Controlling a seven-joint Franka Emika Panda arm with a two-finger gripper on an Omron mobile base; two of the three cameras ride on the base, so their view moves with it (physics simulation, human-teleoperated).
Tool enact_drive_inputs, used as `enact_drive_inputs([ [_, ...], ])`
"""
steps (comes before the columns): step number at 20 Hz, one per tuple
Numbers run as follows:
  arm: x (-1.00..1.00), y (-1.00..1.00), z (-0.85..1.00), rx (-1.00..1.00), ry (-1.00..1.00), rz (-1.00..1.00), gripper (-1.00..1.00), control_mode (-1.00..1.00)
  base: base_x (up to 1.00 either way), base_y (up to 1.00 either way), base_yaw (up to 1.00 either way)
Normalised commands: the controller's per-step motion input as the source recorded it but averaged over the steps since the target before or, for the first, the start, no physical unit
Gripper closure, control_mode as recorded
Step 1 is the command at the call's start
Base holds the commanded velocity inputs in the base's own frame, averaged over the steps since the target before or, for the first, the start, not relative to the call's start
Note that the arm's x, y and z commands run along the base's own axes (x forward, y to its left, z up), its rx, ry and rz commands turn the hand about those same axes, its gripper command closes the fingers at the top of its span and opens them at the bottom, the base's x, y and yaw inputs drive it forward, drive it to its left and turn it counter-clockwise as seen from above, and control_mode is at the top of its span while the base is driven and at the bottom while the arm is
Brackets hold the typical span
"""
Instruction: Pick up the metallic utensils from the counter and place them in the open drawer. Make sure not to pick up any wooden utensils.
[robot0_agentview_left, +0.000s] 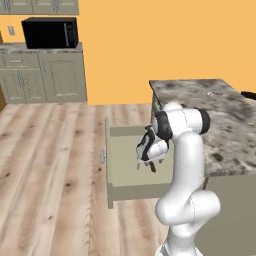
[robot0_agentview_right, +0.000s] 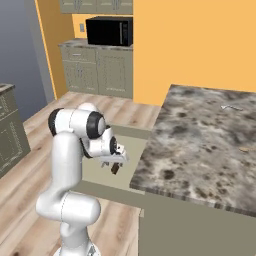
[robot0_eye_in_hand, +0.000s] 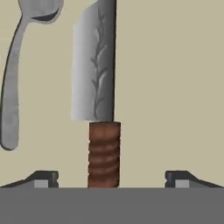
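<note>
1. The white Franka arm is folded forward and down, its gripper (robot0_eye_in_hand: 112, 179) hung over the wide sage-green drawer (robot0_agentview_left: 116, 150), which is pulled out from the mottled grey-brown marble counter (robot0_agentview_left: 225, 120).
2. Left to right in the hand view: a silver-grey spoon (robot0_eye_in_hand: 11, 87), then a steel knife with a ribbed brown handle (robot0_eye_in_hand: 98, 87); both are seen against the drawer floor.
3. The fingertips (robot0_eye_in_hand: 43, 178) are spread wide, well clear of the handle, nothing pinched.
4. No readable writing.
5. Open floor is left of the drawer.
</note>
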Motion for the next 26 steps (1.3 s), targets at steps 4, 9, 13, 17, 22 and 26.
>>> enact_drive_inputs([
  [4, -0.5, 0.14, 0.99, 0.0, 0.0, 0.0, -1.0, -1.0, 0.0, 0.0, 0.0],
  [9, -0.46, 0.17, 0.95, 0.0, 0.0, 0.0, -1.0, -1.0, 0.0, 0.0, 0.0],
  [13, -0.27, 0.13, 1.0, 0.0, 0.05, 0.0, -1.0, -1.0, 0.0, 0.0, 0.0],
  [17, -0.12, 0.07, 0.93, 0.0, 0.19, 0.0, -1.0, -1.0, 0.0, 0.0, 0.0],
  [22, -0.11, -0.01, 0.67, 0.0, 0.17, -0.06, -1.0, -1.0, 0.0, 0.0, 0.0],
  [26, -0.1, -0.06, 0.24, 0.0, 0.04, -0.11, -1.0, 1.0, -0.17, -0.19, -0.13],
])
